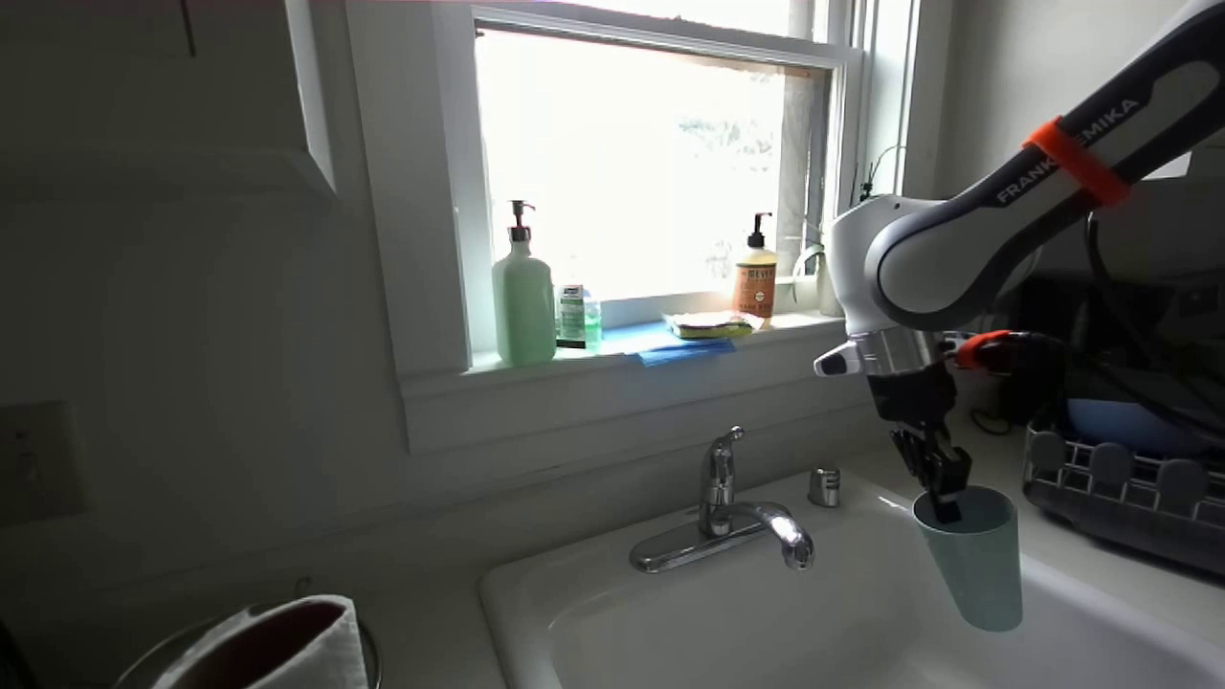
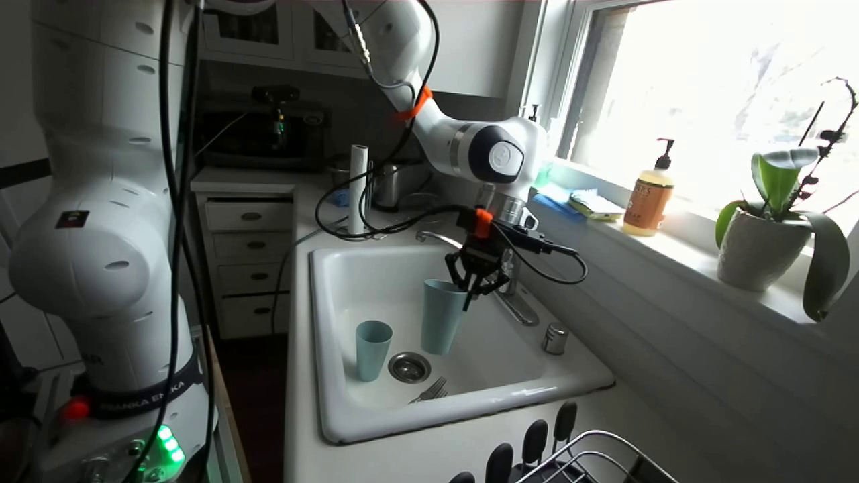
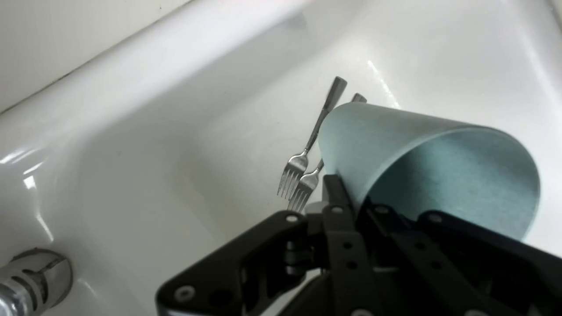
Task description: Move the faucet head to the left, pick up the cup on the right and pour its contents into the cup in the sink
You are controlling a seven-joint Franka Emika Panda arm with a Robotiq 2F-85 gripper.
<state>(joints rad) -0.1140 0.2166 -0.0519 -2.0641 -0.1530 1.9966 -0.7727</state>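
My gripper (image 1: pixel 946 505) is shut on the wall of a pale teal cup (image 1: pixel 981 579), one finger inside the rim and one outside. The gripper (image 2: pixel 471 295) holds this cup (image 2: pixel 440 322) in the air over the sink, slightly tilted. In the wrist view the held cup (image 3: pixel 373 136) shows part of its inner wall; its bottom and any contents are hidden. A smaller teal cup (image 2: pixel 371 352) stands upright in the sink (image 2: pixel 323 376), beside the drain; it shows only in that exterior view. The chrome faucet head (image 1: pixel 787 536) reaches out over the sink (image 1: pixel 536 579).
Two forks (image 3: pixel 303 175) lie on the sink floor near the drain (image 2: pixel 409 367). A chrome cap (image 1: pixel 824 486) stands on the sink's back rim. A dish rack (image 1: pixel 1129 488) stands on the counter. Soap bottles (image 2: pixel 648 201) and a potted orchid (image 2: pixel 762 248) stand on the window sill.
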